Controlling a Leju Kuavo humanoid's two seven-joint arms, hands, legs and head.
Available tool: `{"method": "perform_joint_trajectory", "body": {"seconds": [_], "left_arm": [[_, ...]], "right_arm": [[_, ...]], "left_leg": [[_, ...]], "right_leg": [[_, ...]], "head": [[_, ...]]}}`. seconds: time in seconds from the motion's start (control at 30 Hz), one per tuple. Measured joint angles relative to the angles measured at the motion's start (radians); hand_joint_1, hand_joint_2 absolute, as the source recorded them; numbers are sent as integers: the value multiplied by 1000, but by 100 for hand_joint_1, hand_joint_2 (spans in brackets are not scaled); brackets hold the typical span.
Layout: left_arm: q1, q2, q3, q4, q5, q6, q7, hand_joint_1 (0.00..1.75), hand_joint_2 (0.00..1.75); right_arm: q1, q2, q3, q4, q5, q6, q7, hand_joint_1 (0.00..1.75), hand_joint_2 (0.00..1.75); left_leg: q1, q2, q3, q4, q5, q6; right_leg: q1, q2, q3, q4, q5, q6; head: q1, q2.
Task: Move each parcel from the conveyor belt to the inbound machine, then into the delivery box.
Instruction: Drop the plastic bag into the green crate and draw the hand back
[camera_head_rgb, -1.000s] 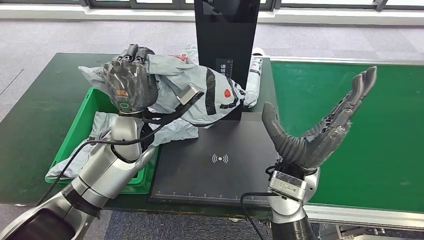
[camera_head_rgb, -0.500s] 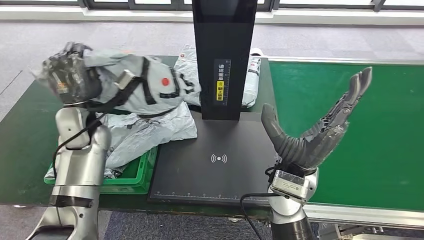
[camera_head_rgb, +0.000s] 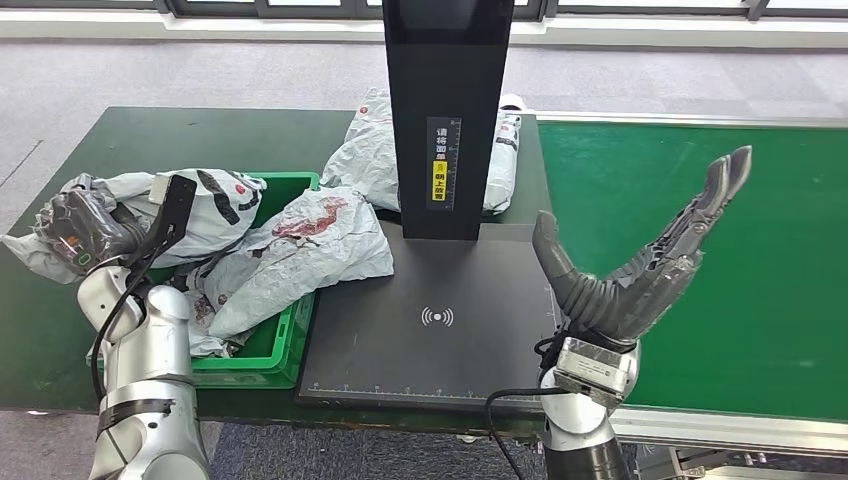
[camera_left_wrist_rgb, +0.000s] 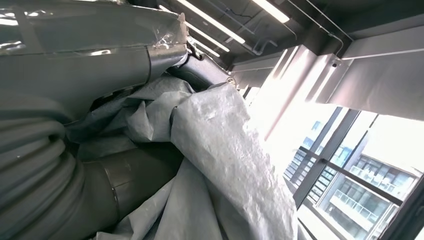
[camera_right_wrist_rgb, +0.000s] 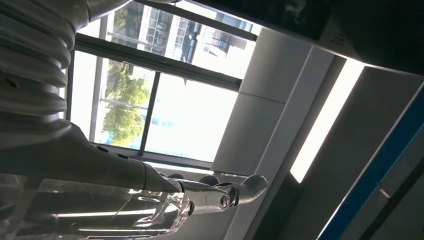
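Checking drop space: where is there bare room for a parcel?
Free: the black pad between the bin and right hand, and the green belt. Crowded: the bin holds parcels; the left hand holds a parcel at its far edge.

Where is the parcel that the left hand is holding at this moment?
In the head view, the grey parcel is at the left, gripped by the left hand over the far left corner of the green box.

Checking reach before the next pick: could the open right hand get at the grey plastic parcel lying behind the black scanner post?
Probably not directly. The right hand is open and free, but the black scanner post stands between it and the grey plastic parcel; it would have to go around.
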Motion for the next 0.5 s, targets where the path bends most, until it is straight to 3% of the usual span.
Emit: {"method": "perform_joint_trajectory", "body": {"seconds": [0.07, 0.1, 0.2, 0.23, 0.37, 0.5], "left_arm": [[0, -3, 0, 3, 0, 0, 6, 175, 175], [0, -4, 0, 5, 0, 0, 7, 147, 175], [0, -6, 0, 9, 0, 0, 10, 16, 175], [0, -7, 0, 10, 0, 0, 11, 0, 175], [5, -12, 0, -4, 4, 0, -16, 0, 0], [6, -40, 53, -29, 46, 1, -204, 0, 0]], "right_arm": [[0, 0, 0, 1, 1, 0, 0, 0, 175], [0, 0, 0, 2, 1, 0, 0, 0, 175], [0, 0, -2, 5, 1, 0, 0, 0, 175], [0, 0, -3, 6, 1, 0, 0, 0, 175], [-1, 0, -5, 12, -1, 0, 0, 0, 175], [-1, 0, -5, 20, -2, 0, 0, 0, 175]], "left_leg": [[0, 0, 0, 0, 0, 0], [0, 0, 0, 0, 0, 0], [0, 0, 0, 0, 0, 0], [0, 0, 0, 0, 0, 0], [0, 0, 0, 0, 0, 0], [0, -1, 0, 0, 0, 0]], "right_leg": [[0, 0, 0, 0, 0, 0], [0, 0, 0, 0, 0, 0], [0, 0, 0, 0, 0, 0], [0, 0, 0, 0, 0, 0], [0, 0, 0, 0, 0, 0], [0, -1, 1, 0, 0, 0]], "head": [[0, 0], [0, 0], [0, 0], [0, 0], [0, 0], [0, 0]]}}
